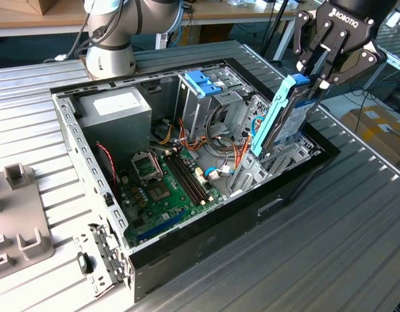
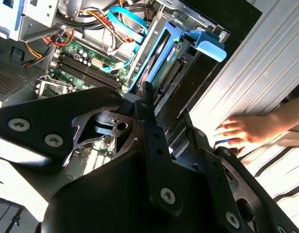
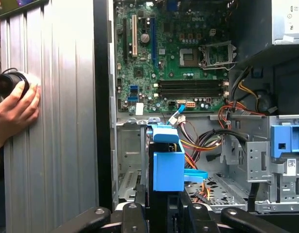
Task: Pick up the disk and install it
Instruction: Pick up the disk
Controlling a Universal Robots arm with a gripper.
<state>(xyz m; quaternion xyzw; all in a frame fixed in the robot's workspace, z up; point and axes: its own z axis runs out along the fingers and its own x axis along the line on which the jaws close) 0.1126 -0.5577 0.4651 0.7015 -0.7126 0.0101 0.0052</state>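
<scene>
In the exterior view the gripper (image 1: 315, 77) has its fingers clamped on the upper end of the disk (image 1: 282, 120), which stands steeply tilted with its lower end apparently down inside the open computer case (image 1: 206, 240) at the exterior view's right, well apart from the blue latch (image 1: 203, 81). In the second wrist view the black fingers (image 2: 148, 104) flank the disk (image 2: 164, 63) beside the motherboard (image 2: 81, 58), and a person's hand (image 2: 246, 128) rests on the ribbed table (image 2: 246, 68). In the first wrist view the disk (image 3: 168, 167) rises between the fingers (image 3: 135, 216).
</scene>
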